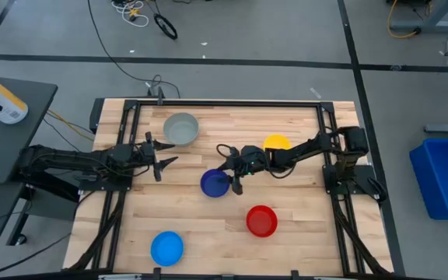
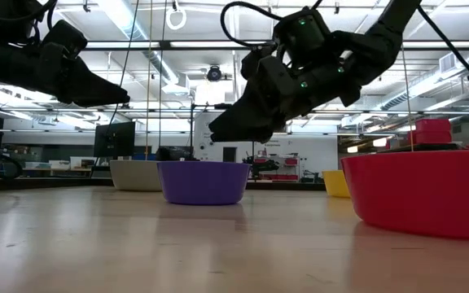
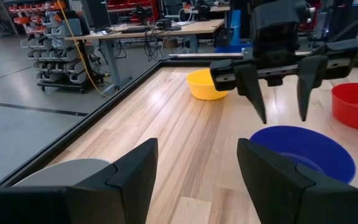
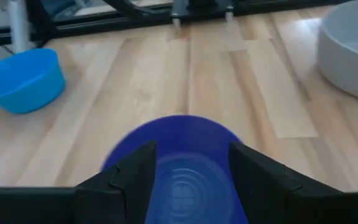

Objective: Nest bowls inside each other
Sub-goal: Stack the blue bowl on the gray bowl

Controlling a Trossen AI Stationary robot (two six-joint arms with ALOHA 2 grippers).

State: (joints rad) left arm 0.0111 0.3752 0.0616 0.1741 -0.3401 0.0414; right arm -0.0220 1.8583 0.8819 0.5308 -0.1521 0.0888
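Note:
Five bowls stand on their bases on the wooden table (image 1: 302, 241), each apart from the others: grey (image 1: 181, 128) at the far left, yellow (image 1: 276, 143) at the far right, dark blue (image 1: 213, 184) in the middle, red (image 1: 261, 221) and light blue (image 1: 166, 248) nearer the front. My right gripper (image 1: 232, 177) hangs open just above the dark blue bowl's (image 3: 303, 152) right rim, fingers slanting down and clear of it. My left gripper (image 1: 162, 159) stands open at the left, near the grey bowl, with nothing between its fingers.
A dark metal frame (image 1: 224, 102) runs around the table's edges. Bare wood lies between the bowls, mostly along the front and in the middle. Beyond the table there are cables on the floor and a blue bin (image 1: 446, 175) to the right.

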